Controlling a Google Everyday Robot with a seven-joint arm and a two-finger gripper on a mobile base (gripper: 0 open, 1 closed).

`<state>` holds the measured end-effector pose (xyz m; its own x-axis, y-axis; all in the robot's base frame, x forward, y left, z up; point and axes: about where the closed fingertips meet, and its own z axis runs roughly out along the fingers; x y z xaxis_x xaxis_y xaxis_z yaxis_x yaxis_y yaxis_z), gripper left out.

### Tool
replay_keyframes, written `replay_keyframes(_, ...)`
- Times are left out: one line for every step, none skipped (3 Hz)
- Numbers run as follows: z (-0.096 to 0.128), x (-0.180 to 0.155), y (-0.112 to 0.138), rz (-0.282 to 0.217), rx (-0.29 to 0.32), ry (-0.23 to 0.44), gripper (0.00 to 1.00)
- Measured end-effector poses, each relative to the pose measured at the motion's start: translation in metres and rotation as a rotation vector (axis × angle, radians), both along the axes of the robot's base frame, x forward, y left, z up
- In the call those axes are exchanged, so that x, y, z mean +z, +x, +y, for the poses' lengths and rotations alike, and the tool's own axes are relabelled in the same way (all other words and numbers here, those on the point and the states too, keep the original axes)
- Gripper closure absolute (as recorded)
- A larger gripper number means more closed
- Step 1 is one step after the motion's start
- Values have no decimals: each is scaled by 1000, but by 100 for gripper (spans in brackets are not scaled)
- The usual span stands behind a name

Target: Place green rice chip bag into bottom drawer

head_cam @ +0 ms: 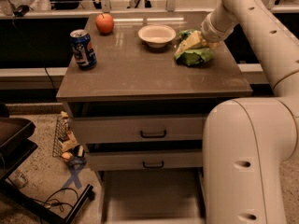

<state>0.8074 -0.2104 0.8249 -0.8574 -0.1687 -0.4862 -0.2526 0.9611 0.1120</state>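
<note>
The green rice chip bag [192, 55] lies crinkled on the right rear part of the cabinet top [140, 73], its pale yellow patch facing up. My gripper [204, 40] reaches down from the upper right and sits right at the bag's top right side, touching it. The bottom drawer [149, 195] is pulled out at the foot of the cabinet, and its plain floor shows nothing in it. My arm's big white body covers the drawer's right side.
A white bowl [157, 34] stands just left of the bag. A red apple [104, 23] and a blue soda can [83, 49] are at the left. Two upper drawers [153, 134] are shut. A black cart [18, 143] and a wire basket [65, 139] stand at the floor's left.
</note>
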Motion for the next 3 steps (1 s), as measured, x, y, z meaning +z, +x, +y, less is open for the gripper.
replay_keyframes(0, 0, 0, 0, 0, 0, 100)
replay_keyframes(0, 0, 0, 0, 0, 0, 100)
replay_keyframes(0, 0, 0, 0, 0, 0, 100)
